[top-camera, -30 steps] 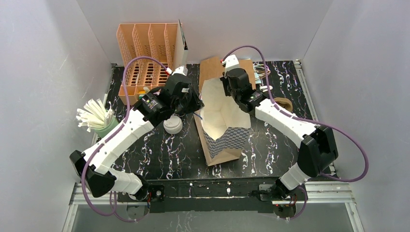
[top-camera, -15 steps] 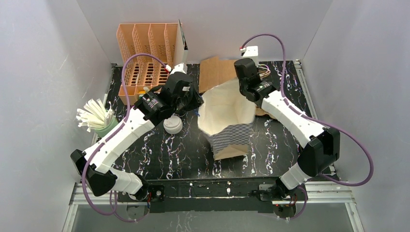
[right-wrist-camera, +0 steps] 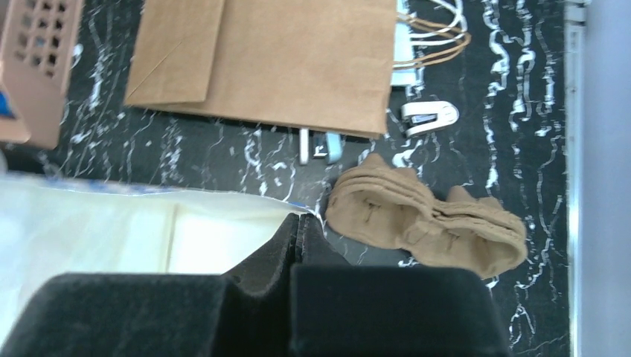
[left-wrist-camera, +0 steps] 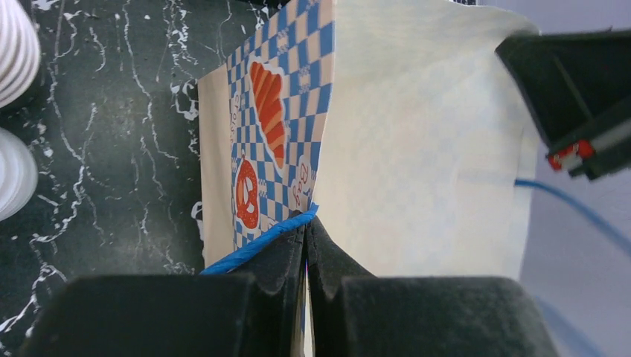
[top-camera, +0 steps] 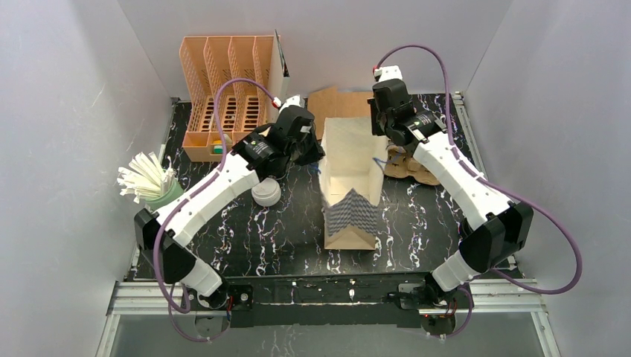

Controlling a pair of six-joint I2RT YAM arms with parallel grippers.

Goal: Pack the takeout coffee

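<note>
Where the black counter [top-camera: 283, 230] shows bare, it is a dark stone-look sheet veined with white, shut in on three sides by plain pale grey walls [top-camera: 67, 111] and ending at a metal rail [top-camera: 298, 301] along the near edge, where the two arms are bolted. At the middle of it stands a checked bag [top-camera: 350, 167] of paper, blue and white outside and cream inside, its mouth pulled into an open rectangle. The left fingers [left-wrist-camera: 301, 234] are pressed together on the bag's left rim, a blue cord handle caught between them. The right fingers [right-wrist-camera: 294, 234] are likewise closed, pinching the opposite rim.

One white lidded cup [top-camera: 266, 193] sits on the counter just left of the bag, below the left arm, not in the bag. In the left wrist view two rounded white shapes are cut off at the left edge; what they are cannot be told. The brown pulp tray [right-wrist-camera: 428, 223] lies on the counter just right of the bag, with nothing in its two wells.

Behind the bag a flat brown paper bag [top-camera: 335, 104] lies on its side, and a small white stapler [right-wrist-camera: 431, 115] rests near its twine handles. An orange slotted rack [top-camera: 223, 82] fills the far left corner, and a green cup of white straws [top-camera: 152, 186] stands by the left wall.
</note>
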